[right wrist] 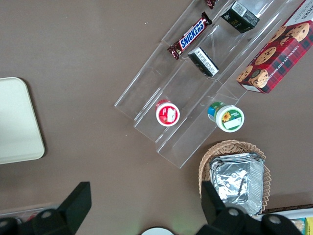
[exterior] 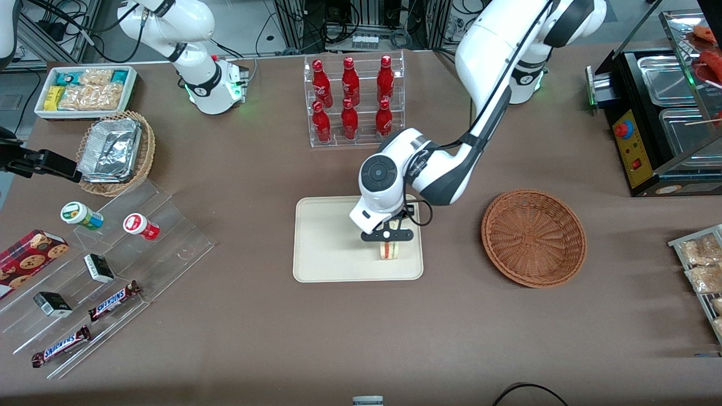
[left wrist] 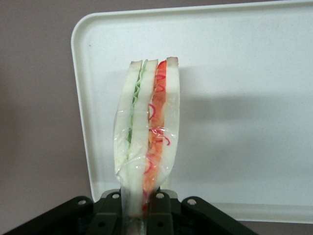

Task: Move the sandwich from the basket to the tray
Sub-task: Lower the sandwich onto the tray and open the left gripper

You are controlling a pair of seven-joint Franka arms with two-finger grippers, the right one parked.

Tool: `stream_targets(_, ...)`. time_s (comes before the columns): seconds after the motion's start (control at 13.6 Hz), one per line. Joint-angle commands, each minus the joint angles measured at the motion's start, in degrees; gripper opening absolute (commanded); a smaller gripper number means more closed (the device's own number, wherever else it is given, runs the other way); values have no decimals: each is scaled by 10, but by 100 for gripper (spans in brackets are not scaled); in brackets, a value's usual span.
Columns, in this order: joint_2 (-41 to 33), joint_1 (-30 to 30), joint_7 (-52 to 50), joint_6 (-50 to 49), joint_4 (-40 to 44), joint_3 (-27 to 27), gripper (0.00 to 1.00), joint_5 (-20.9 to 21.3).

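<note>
The sandwich [exterior: 388,251] is a plastic-wrapped wedge of white bread with green and red filling. It hangs in my left gripper [exterior: 388,235] over the cream tray [exterior: 327,248], near the tray's corner closest to the basket and the front camera. In the left wrist view the sandwich [left wrist: 149,127] is pinched between the black fingers [left wrist: 161,210] of the gripper [left wrist: 137,215], with the tray [left wrist: 244,98] under it. I cannot tell whether the sandwich touches the tray. The reddish-brown wicker basket [exterior: 533,237] stands empty beside the tray, toward the working arm's end.
A clear rack of red bottles [exterior: 352,101] stands farther from the front camera than the tray. A clear stepped stand with snacks [exterior: 107,270], a tan basket with foil containers [exterior: 115,152] and a white bin of packets [exterior: 84,90] lie toward the parked arm's end.
</note>
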Motion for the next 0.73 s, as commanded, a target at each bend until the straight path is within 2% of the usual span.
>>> stream_targets(0.0, 27, -12, -19, -18, 37, 9, 0, 3)
stream_targets(0.66, 46, -17, -21, -7, 38, 9, 0, 21)
